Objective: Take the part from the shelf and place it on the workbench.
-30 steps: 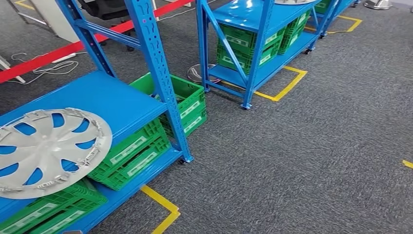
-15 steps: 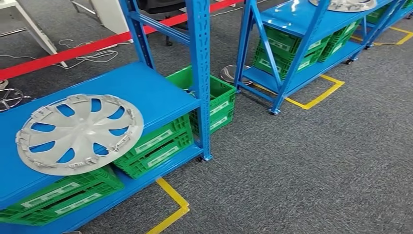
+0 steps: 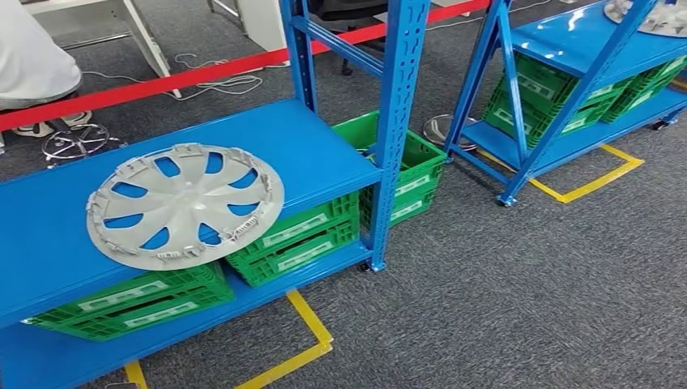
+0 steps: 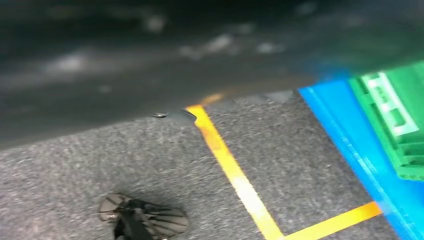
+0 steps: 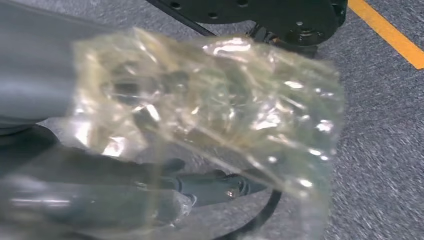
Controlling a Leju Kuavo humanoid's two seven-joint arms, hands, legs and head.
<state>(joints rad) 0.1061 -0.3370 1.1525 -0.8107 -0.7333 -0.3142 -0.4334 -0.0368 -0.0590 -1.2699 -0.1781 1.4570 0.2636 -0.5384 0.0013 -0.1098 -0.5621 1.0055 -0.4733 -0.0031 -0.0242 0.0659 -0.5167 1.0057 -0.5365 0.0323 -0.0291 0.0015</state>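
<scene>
The part is a silver hubcap (image 3: pixel 185 204). It lies flat on the middle board of the near blue shelf (image 3: pixel 316 150), close to the front edge. My right hand (image 5: pixel 150 150) hangs over the grey carpet, wrapped in crinkled clear plastic film that hides how its fingers lie. In the left wrist view a dark blurred mass (image 4: pixel 150 55) lies close to the lens, and I cannot make out fingers in it. It is over the floor beside the shelf's bottom board (image 4: pixel 350 145).
Green crates (image 3: pixel 296 235) stand under the hubcap on the bottom board. A blue upright post (image 3: pixel 397 121) marks the shelf's right end. A second blue shelf (image 3: pixel 567 49) with another hubcap (image 3: pixel 656 16) stands to the right. Yellow floor tape (image 3: pixel 312 324), a red barrier strip (image 3: pixel 202 74) and a person in white (image 3: pixel 32 57) are nearby.
The camera has swung left, so the whole scene has slid to the right. The hubcap is now nearer the picture's middle. A person in white has come into view at the top left.
</scene>
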